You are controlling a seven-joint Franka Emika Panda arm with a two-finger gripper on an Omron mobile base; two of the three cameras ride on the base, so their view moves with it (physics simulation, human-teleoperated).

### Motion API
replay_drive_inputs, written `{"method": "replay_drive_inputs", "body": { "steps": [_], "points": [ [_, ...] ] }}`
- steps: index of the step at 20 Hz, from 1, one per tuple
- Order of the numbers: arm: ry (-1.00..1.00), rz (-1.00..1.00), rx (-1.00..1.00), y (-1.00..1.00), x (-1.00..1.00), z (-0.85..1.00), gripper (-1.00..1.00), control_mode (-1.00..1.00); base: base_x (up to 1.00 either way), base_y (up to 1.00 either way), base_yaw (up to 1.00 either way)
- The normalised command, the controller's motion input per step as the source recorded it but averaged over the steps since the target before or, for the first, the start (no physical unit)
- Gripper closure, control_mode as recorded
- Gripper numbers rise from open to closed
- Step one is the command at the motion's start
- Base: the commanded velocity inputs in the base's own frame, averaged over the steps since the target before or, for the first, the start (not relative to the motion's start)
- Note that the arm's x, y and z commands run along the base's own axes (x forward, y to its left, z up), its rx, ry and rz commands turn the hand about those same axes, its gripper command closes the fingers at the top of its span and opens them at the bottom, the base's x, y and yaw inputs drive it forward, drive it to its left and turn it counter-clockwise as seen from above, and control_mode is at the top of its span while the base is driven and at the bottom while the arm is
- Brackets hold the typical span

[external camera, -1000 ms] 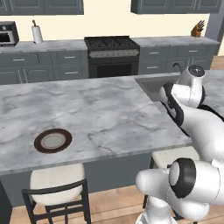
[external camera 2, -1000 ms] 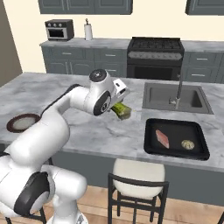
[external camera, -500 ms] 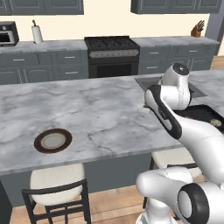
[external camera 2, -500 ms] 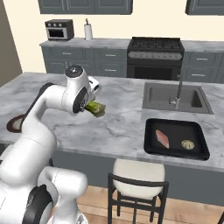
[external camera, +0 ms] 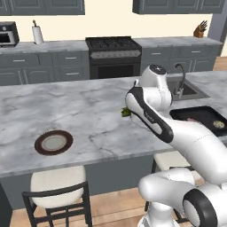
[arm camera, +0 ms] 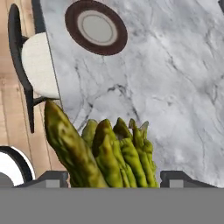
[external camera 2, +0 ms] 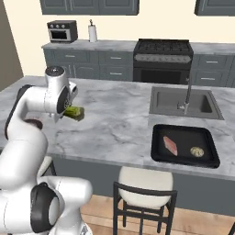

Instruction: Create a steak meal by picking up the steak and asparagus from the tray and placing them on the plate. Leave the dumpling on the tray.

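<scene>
My gripper (arm camera: 113, 179) is shut on the asparagus (arm camera: 109, 157), a bundle of yellow-green stalks held between both fingertips (arm camera: 48, 178). It hangs above the marble counter, with the bundle (external camera 2: 75, 112) near the counter's middle; in the left base view its tip (external camera: 126, 112) peeks out from behind my arm. The plate (arm camera: 96, 27), brown-rimmed and bare, lies ahead of the hand near the counter's front edge (external camera: 54, 142). The steak (external camera 2: 170, 145) and the dumpling (external camera 2: 197, 151) lie in the black tray (external camera 2: 158, 156) far to the right.
A sink (external camera 2: 183, 102) with a faucet sits behind the tray. Cushioned stools (external camera: 55, 181) (external camera 2: 144, 181) stand along the counter's front edge. Stove and cabinets line the back wall.
My arm has swung left across the counter, carrying the asparagus away from the tray and towards the plate side. Steak and dumpling have not moved.
</scene>
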Motion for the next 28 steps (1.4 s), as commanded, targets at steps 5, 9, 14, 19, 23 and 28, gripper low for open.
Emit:
{"method": "replay_drive_inputs", "body": {
  "steps": [5, 9, 14, 19, 23, 28],
  "points": [
    [0.0, 0.28, -0.08, 1.0, -0.01, -0.19, 1.0, -1.0, 0.0, 0.0, 0.0],
    [0.0, 0.27, -0.1, 1.0, -0.02, -0.35, 1.0, -1.0, 0.0, 0.0, 0.0],
    [0.0, 0.25, -0.08, 1.0, 0.0, -0.26, 1.0, -1.0, 0.0, 0.0, 0.0],
    [0.0, 0.2, -0.08, 1.0, 0.0, -0.02, 1.0, -1.0, 0.0, 0.0, 0.0],
    [0.0, 0.11, -0.07, 0.87, 0.12, -0.03, 1.0, -1.0, 0.0, 0.0, 0.0],
    [0.0, 0.04, -0.04, 0.61, 0.23, -0.16, 1.0, -1.0, 0.0, 0.0, 0.0]
  ]
}}
